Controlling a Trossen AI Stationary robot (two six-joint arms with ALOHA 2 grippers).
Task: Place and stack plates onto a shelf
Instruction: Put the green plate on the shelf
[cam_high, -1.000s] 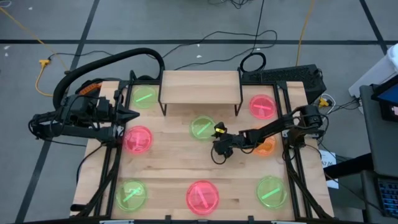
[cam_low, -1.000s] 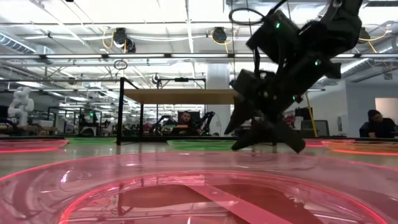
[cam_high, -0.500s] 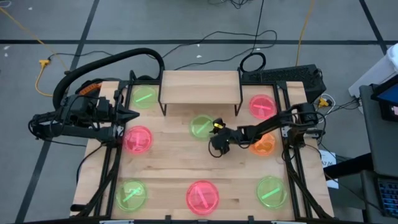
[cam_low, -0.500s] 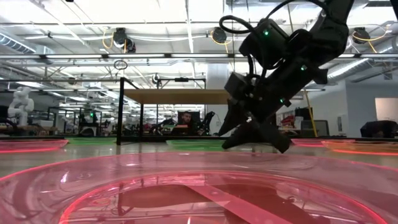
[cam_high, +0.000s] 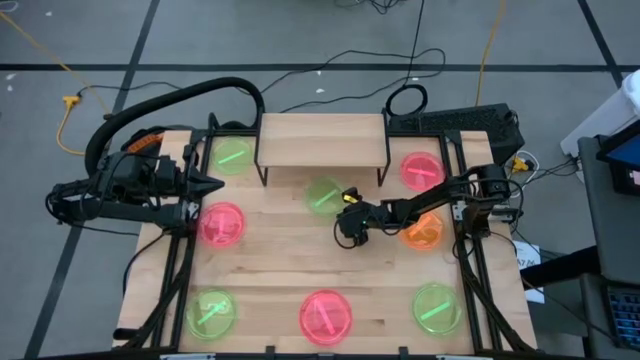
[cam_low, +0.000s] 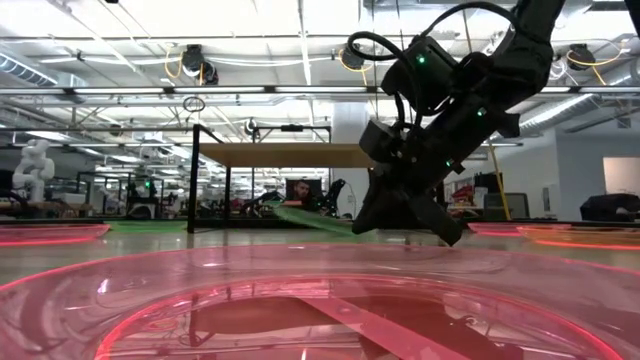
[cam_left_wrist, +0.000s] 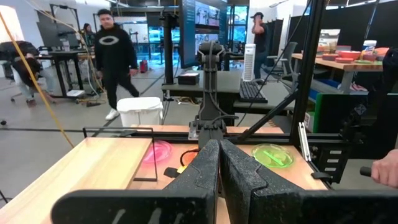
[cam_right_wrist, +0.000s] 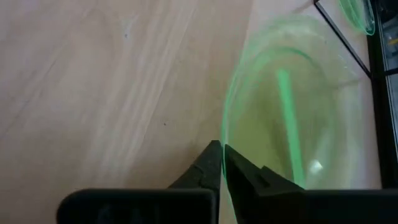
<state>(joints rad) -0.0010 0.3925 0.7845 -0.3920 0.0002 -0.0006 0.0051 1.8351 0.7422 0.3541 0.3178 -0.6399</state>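
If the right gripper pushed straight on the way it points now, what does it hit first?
The right gripper, shut on the rim of the green plate, points toward the shelf; probably the shelf's black front legs, though depth is unclear.

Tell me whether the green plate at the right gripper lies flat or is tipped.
Tipped. The right gripper is shut on the green plate's rim, and the low view shows it slanting above the table.

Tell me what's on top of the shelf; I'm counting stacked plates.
The shelf shows bare wood on top, no plates. The right gripper pinches a green plate in front of it. Whatever lies beneath the board is hidden.
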